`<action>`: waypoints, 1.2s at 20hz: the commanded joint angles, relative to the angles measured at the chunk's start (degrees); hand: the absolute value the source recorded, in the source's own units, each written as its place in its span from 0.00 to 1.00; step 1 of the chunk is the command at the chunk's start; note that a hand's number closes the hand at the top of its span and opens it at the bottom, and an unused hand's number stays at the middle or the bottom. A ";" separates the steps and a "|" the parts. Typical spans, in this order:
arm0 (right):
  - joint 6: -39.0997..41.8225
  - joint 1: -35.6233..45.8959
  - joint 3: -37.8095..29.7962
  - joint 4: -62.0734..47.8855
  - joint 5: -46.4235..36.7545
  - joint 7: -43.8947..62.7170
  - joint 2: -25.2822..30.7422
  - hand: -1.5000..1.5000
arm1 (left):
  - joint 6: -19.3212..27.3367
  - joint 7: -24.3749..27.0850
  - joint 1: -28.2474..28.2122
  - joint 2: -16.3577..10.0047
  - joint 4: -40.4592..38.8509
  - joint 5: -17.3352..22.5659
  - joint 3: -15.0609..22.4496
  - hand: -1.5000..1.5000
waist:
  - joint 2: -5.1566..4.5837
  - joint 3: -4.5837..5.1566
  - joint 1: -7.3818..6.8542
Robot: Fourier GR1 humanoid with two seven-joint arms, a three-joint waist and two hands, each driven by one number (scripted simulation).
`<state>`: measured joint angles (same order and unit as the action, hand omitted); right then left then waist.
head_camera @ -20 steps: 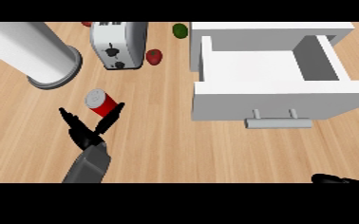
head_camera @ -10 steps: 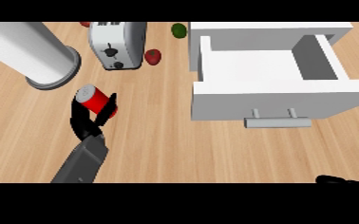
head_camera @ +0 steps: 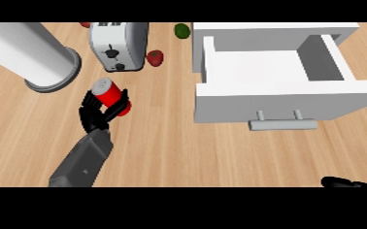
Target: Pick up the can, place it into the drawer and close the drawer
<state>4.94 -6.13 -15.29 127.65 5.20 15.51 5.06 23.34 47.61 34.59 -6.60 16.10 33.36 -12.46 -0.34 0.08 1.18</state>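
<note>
- left hand (head_camera: 97, 119) clenched round can (head_camera: 108, 89); grasp on lower body, can tilted, top leaning up-left.
- can loc: left side of counter (head_camera: 165, 145), just below toaster (head_camera: 118, 46), near big white cylinder (head_camera: 39, 53), well apart from drawer (head_camera: 272, 73). Can't tell if lifted off counter yet.
- drawer pulled open, handle (head_camera: 283, 124) toward robot.
- risk 1: low grasp + tilt → poss pivot or slip in hand during lift/carry.
- risk 2: long traverse right; path too low → can clips drawer front wall, knocked out of grasp.
- risk 3: toaster v. close; swing on lift could bump it.
- risk 4: release w/ can tilted → rolls inside, could foul the close.
- right hand (head_camera: 342, 182) barely in view at lower-right edge; can't tell open or clenched.
</note>
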 commanded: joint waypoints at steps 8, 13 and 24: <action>-1.99 1.96 1.08 -0.02 -2.87 0.91 -0.61 0.00 | -21.34 -5.87 4.44 0.96 0.20 -11.16 13.10 1.00 | 0.11 -0.02 -0.44; -0.37 -2.74 -1.07 1.65 -1.64 -1.30 -0.98 0.00 | -19.86 -12.48 4.71 3.15 8.39 -11.86 14.74 1.00 | 0.68 -0.13 -1.21; -0.81 -0.59 -4.26 5.32 1.37 4.06 1.51 0.00 | -11.27 -35.26 12.28 3.02 28.14 -15.00 19.40 1.00 | 0.85 -0.12 -1.43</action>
<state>4.40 -6.24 -18.38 129.81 5.26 17.21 6.06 8.76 20.27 44.56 -4.21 37.25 19.03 5.49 0.35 -0.05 -0.20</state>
